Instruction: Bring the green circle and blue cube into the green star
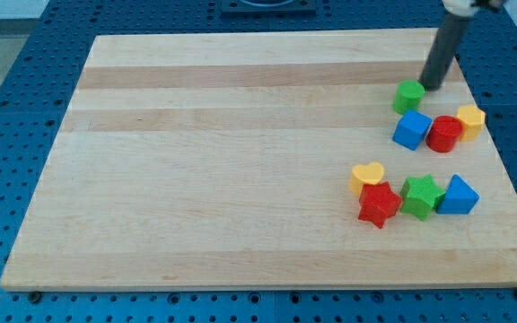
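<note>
Tip [430, 86], a bare rod with no claw to clench, touches green circle's [408, 95] upper-right side. Blue cube [411, 130] just below; green star [421, 196] lower right. Blocks look light, rigid, likely slide easily; push centred.

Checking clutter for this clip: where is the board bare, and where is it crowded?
Bare: everything on the view's left of the yellow heart. Crowded: view's right, where my tip meets the green circle above the blue cube, and around the green star.
</note>
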`<state>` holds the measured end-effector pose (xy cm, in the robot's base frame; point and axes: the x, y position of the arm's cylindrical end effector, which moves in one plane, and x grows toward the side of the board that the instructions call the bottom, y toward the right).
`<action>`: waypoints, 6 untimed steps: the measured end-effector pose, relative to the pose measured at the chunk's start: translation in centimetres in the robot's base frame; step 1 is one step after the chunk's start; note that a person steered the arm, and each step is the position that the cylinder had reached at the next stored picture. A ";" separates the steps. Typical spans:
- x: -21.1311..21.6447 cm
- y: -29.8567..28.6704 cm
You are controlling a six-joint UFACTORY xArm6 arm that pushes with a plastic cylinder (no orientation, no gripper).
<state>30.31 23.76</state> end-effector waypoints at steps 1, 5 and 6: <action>-3.3 -0.8; 12.4 -3.4; 14.9 -3.4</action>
